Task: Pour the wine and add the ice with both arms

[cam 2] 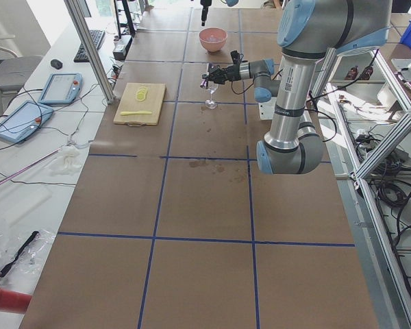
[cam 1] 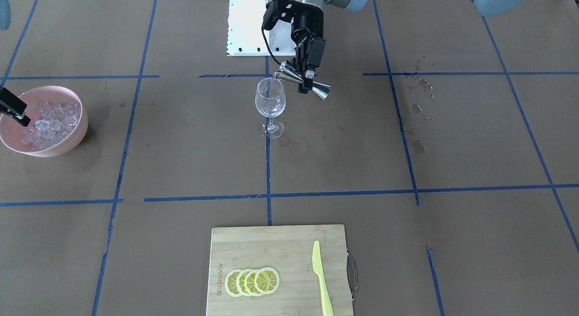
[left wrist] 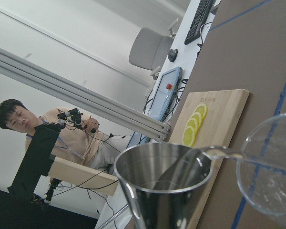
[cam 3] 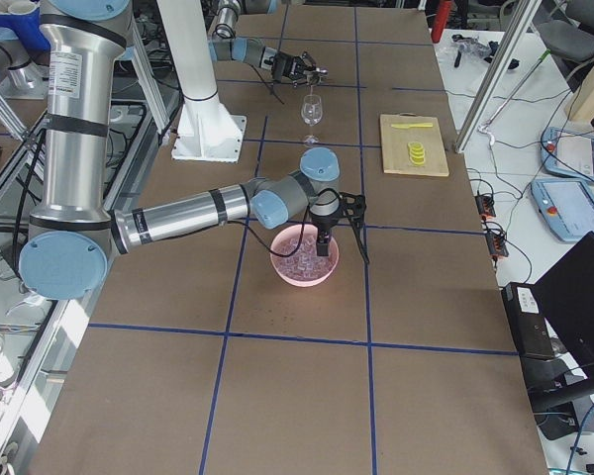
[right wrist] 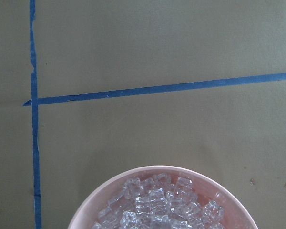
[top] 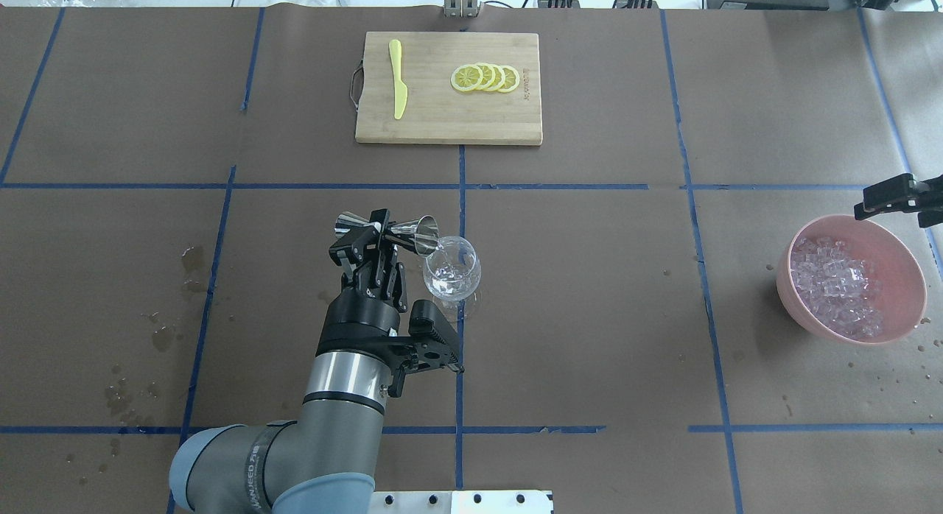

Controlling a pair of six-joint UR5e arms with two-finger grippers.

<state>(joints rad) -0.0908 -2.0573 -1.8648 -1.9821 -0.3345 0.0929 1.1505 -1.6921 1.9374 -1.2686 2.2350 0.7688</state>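
My left gripper (cam 1: 307, 76) (top: 372, 238) is shut on a steel jigger (cam 1: 316, 87) (top: 421, 230), tipped sideways with its lip over a clear wine glass (cam 1: 270, 101) (top: 451, 271). A thin stream of clear wine (left wrist: 224, 152) runs from the jigger (left wrist: 162, 181) into the glass (left wrist: 271, 167), and a little liquid lies in its bowl. The ice (cam 1: 52, 121) (top: 840, 286) (right wrist: 157, 205) is heaped in a pink bowl (cam 1: 68, 144) (top: 902, 278). My right gripper (cam 1: 13, 110) (top: 895, 197) hovers over the bowl's rim, its fingers apart and empty.
A bamboo cutting board (cam 1: 276, 248) (top: 442, 116) holds lemon slices (cam 1: 253, 281) and a yellow knife (cam 1: 322, 280) at the table's far side from the robot. Wet spots (top: 191, 263) mark the paper by my left arm. The white pedestal plate (cam 1: 246, 31) stands behind the glass.
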